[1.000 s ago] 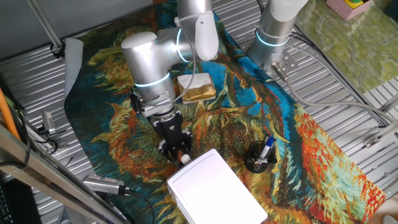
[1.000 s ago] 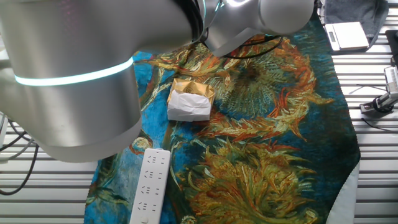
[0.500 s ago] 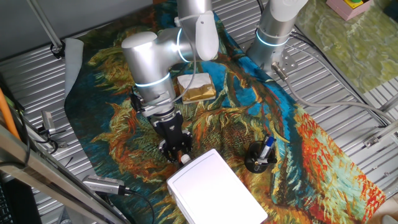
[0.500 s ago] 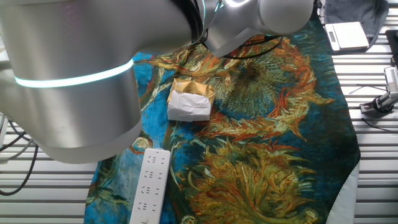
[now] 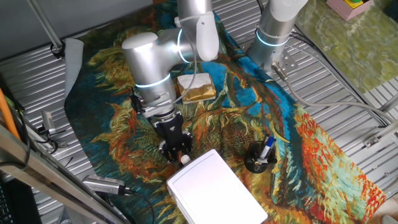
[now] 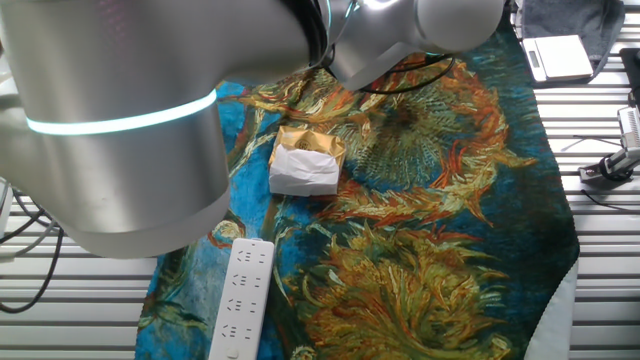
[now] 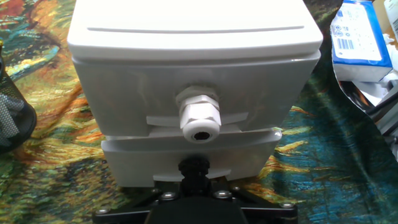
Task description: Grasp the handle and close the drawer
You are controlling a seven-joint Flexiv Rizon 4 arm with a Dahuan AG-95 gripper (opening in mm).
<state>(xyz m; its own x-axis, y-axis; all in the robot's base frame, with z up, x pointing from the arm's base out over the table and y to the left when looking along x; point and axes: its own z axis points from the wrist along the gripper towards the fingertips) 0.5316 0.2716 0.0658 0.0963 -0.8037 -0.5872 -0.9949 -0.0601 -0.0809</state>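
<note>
Hand view looks straight at the handle [image 7: 199, 118] on the drawer [image 7: 194, 93], which is already shut, but I cannot tell if the gripper [image 5: 180, 155] is pinching.

we find little legible text. a blue-and-white packet [image 7: 357, 38] at the hand view's upper right carries a barcode and small print, too fine for us to read. the white power strip [image 6: 240, 296] in the other fixed view shows socket markings only. we read no brands or numbers elsewhere.
</note>
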